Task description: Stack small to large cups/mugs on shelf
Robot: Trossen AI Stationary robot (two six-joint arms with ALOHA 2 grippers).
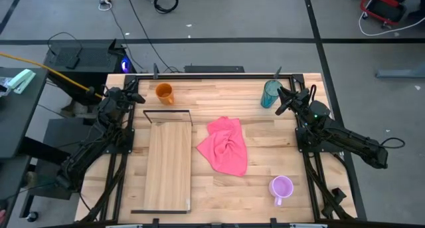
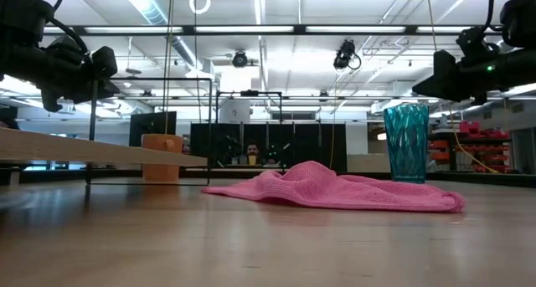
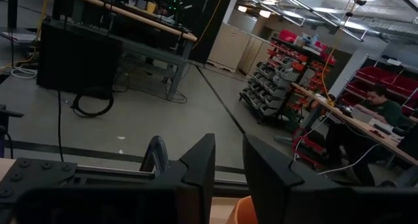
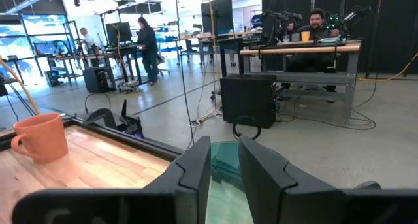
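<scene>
The left hand (image 1: 136, 95) hovered just beside the orange mug (image 1: 164, 93) at the tabletop's (image 1: 265, 155) far edge, fingers parted a little and gripping nothing. The shelf (image 1: 168, 167) lay bare nearby, beside one pink cloth (image 1: 224, 145). Across the tabletop, the right hand (image 1: 285, 98) hung over the teal tumbler (image 1: 269, 93), also slightly parted and empty. The lilac mug (image 1: 281, 187) sat alone near the front right. Three cups, none stacked: the approach had not yet begun, and next each hand would likely need to descend and clench.
</scene>
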